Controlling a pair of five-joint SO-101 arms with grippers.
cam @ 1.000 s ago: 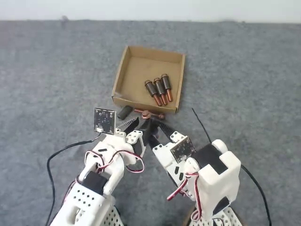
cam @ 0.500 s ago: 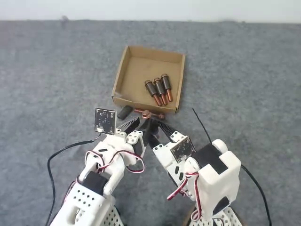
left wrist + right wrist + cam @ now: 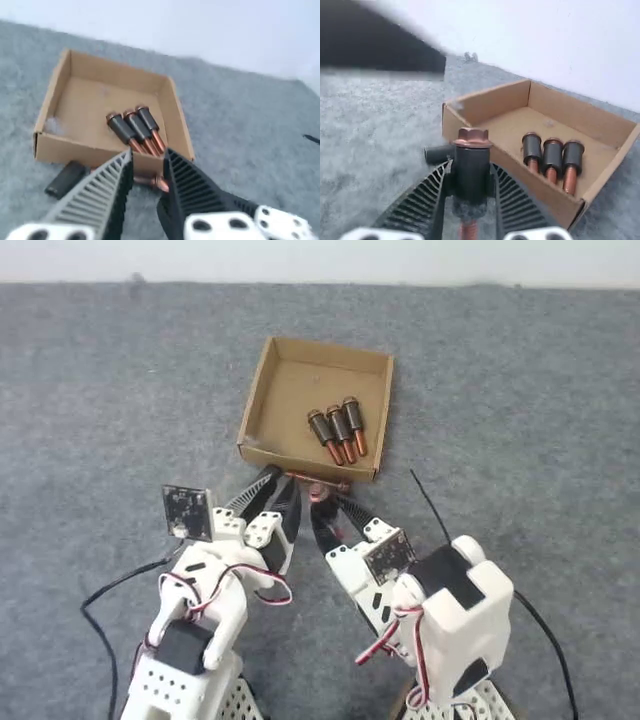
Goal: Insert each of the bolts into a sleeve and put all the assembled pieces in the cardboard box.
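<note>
Nearest, two white arms are standing side by side at the desk's near edge; any marking on their wrist circuit boards is too small to read. The right hand (image 3: 470,181) is clamping an upright black sleeve with a copper bolt through it (image 3: 470,162), hex head on top. The left hand (image 3: 147,159) is hanging open beside it, fingers parted and holding nothing. Beyond its tips a loose copper bolt (image 3: 149,180) and a short black sleeve (image 3: 65,178) are lying on the grey carpeted desk (image 3: 520,390), just beside the square open cardboard box (image 3: 254,410). Three assembled pieces (image 3: 338,432) are lying side by side inside it. A white wall (image 3: 320,258) is running along the desk's far edge.
</note>
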